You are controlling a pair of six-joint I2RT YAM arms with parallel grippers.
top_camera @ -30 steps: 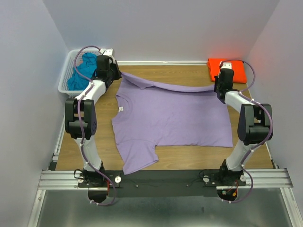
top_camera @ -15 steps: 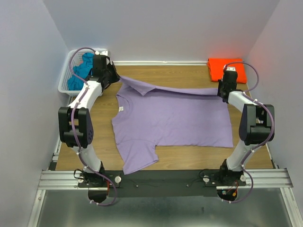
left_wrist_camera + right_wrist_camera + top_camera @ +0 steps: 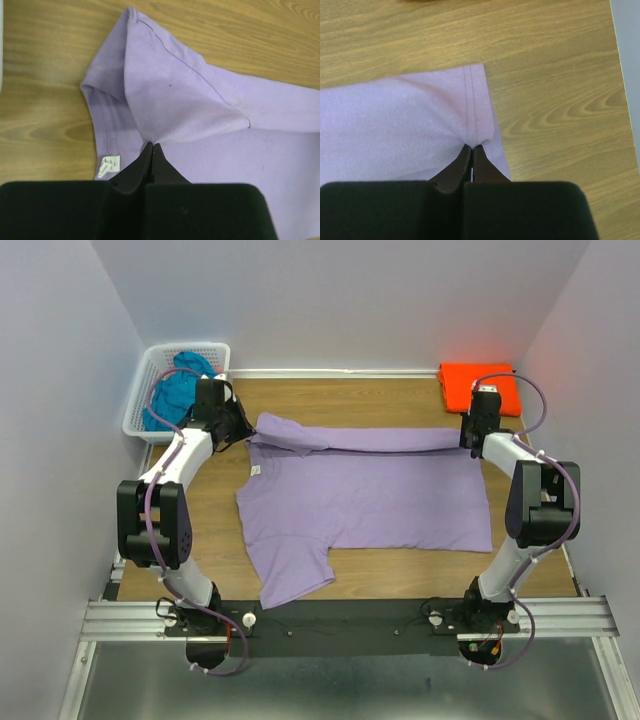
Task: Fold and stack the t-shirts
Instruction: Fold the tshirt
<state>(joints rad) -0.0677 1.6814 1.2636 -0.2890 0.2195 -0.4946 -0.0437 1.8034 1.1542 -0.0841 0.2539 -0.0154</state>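
The lavender-purple t-shirt [image 3: 365, 490] lies spread on the wooden table, its far edge folded over toward me as a long band. My left gripper [image 3: 243, 426] is shut on the folded sleeve at the shirt's far left; the pinched cloth [image 3: 170, 100] shows in the left wrist view, well above the table. My right gripper [image 3: 467, 436] is shut on the hem corner [image 3: 475, 120] at the far right. The orange t-shirt [image 3: 478, 386] lies folded at the far right corner. The teal-blue t-shirt [image 3: 176, 395] sits crumpled in the basket.
A white lattice basket [image 3: 150, 370] stands at the far left corner, just behind my left arm. Bare wood [image 3: 350, 395] lies beyond the fold. A white label [image 3: 110, 165] shows inside the collar.
Both grippers have lowered and drawn the shirt's far edge toward me. The raised band of cloth is still held up off the shirt.
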